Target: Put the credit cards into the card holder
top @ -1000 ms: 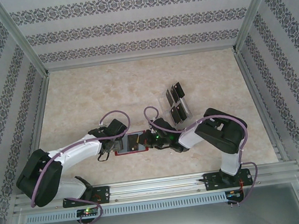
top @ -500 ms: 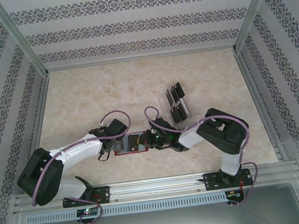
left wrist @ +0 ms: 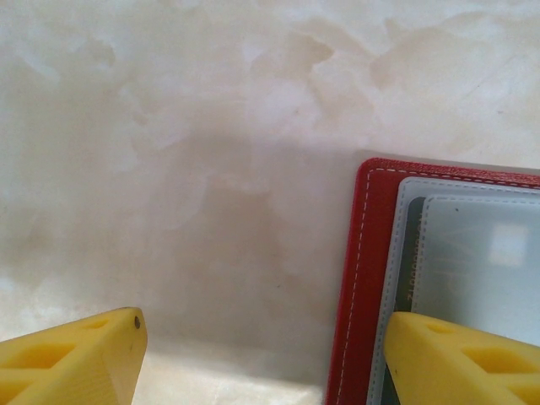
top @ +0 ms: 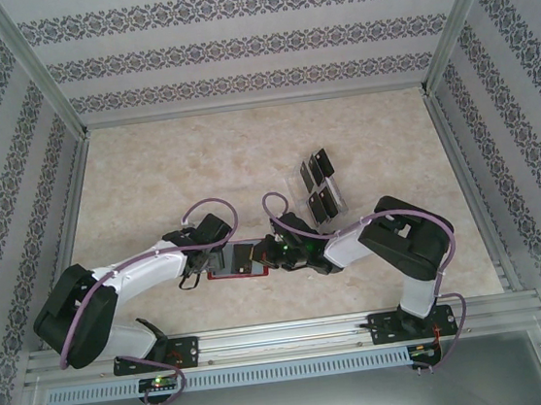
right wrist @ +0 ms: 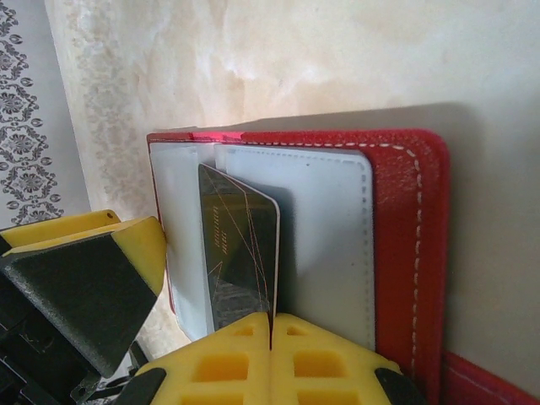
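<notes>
The card holder (top: 236,261), a red wallet, lies open on the table between the two arms, its grey inside (right wrist: 325,236) facing up. My right gripper (right wrist: 272,325) is shut on one dark credit card (right wrist: 240,253), held on edge over the grey pockets. I cannot tell whether its far end sits in a slot. My left gripper (left wrist: 266,354) is open at the wallet's left end. One yellow finger (left wrist: 464,363) is over the grey lining and the other finger (left wrist: 76,363) is over bare table. More credit cards (top: 319,185) stand in a clear rack behind the right arm.
The clear slotted rack (top: 301,191) stands just behind the right gripper (top: 269,253). The left gripper (top: 199,259) is close on the wallet's other side. Patterned walls and metal rails (top: 285,333) bound the marble-look table (top: 169,165).
</notes>
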You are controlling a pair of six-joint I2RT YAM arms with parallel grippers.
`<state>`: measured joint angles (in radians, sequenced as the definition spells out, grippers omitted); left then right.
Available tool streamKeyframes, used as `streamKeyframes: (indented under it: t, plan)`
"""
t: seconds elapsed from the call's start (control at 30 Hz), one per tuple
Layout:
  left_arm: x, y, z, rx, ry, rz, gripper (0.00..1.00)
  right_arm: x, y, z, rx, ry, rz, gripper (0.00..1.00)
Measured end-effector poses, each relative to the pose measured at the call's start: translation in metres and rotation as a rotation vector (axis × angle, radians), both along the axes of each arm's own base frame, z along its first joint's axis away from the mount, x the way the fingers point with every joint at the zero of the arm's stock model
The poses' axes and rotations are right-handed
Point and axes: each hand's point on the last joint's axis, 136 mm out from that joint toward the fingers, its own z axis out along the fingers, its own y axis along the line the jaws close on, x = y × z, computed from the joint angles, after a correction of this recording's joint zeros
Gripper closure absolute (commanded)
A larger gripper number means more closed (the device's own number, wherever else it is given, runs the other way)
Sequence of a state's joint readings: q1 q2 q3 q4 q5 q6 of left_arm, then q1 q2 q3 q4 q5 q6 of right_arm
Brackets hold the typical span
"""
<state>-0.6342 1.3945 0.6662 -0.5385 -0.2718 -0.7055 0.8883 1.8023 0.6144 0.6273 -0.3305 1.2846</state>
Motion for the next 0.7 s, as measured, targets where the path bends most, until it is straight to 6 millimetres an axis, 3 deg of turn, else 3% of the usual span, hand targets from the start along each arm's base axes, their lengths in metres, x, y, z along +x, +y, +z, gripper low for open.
streamKeyframes:
  t: [0.7]
  plan:
    - [0.0,0.0,0.0,0.0,0.0,0.0,0.24,0.007,0.022,0.001,0.021,0.024,0.044,1.0]
